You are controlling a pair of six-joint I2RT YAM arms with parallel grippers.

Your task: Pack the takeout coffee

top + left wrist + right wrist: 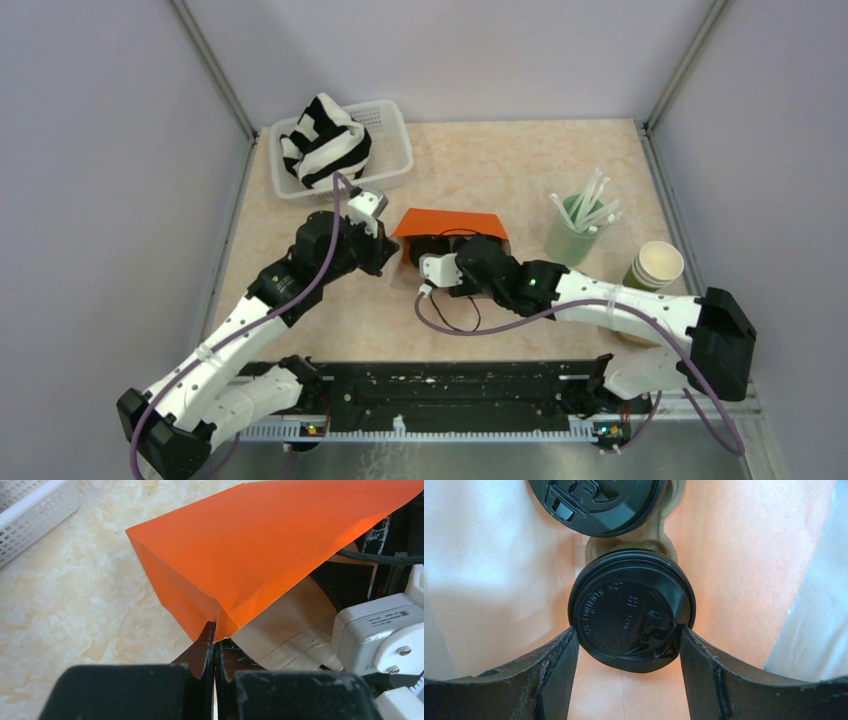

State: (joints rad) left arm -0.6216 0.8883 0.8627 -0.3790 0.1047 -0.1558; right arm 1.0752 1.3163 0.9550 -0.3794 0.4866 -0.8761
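While an orange paper bag (280, 545) is pinched by left gripper (214, 632) fingers, a black-lidded coffee cup (631, 605) is clamped between right gripper (628, 630) fingers.

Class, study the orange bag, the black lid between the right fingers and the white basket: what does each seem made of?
Orange bag: likely paper, matte; it holds sharp creases. Black lid: moulded plastic, slight sheen; raised lettering and a sip tab are formed in it. White basket: probably rigid plastic, with a regular grid of small holes.
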